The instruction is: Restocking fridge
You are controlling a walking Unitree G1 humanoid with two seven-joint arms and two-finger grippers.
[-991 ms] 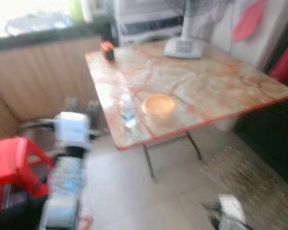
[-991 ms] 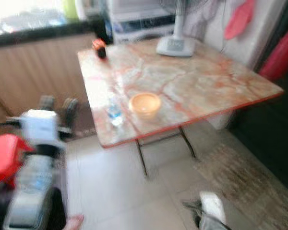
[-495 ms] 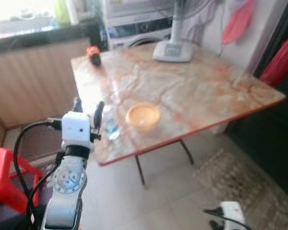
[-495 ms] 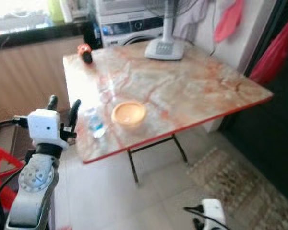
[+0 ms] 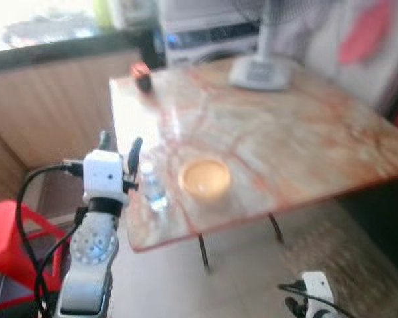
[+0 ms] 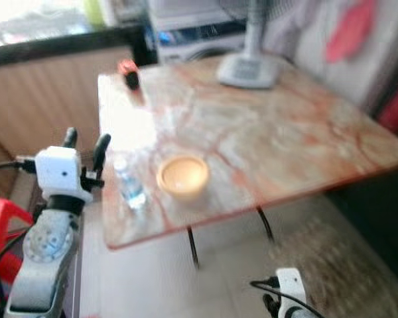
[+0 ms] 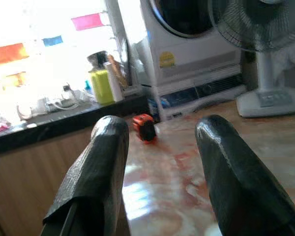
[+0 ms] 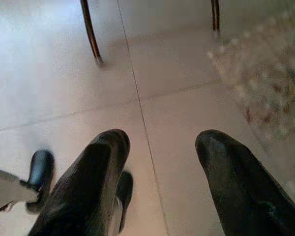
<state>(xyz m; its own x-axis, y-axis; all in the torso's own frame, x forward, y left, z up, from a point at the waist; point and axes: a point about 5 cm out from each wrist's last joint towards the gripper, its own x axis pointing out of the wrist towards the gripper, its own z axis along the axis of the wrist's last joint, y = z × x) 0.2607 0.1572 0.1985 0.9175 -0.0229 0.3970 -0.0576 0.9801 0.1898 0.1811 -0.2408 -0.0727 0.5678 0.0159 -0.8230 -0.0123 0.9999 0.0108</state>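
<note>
Marble-pattern table (image 5: 305,139): folding type, red-edged top on thin dark legs, takes up most of the head views. Its near edge runs diagonally, with bare top along it to the right of the bowl. Tiled floor (image 8: 177,69) under and in front of the table is open; a patterned rug (image 8: 265,78) begins on the robot's right of the table legs.

Wood-panelled counter front (image 5: 53,99) stands behind and to the left of the table, with a dark countertop above it. White appliance (image 7: 196,44) sits behind the table's far edge.

Red stool (image 5: 16,232): low on the left, beside the left arm, apart from the table.

Fan base (image 5: 260,71): white, on the far part of the top, near the back edge.

Left gripper (image 5: 119,144): raised at the table's left edge, fingers spread, nothing between them. In the left wrist view the fingers frame the far end of the tabletop.

Right gripper (image 8: 160,142): low, pointing at the floor tiles, fingers spread and empty. The right wrist shows at the bottom of the head views, well clear of the table.

Orange bowl (image 5: 204,179): near the front-left edge, with open top on its far side.

Water bottle (image 5: 152,187): clear, upright, close to the table's left edge, just left of the bowl and just right of the left gripper, not touched by it.

Small red-and-black object (image 5: 142,76): at the far-left corner; looks like a tape measure.
</note>
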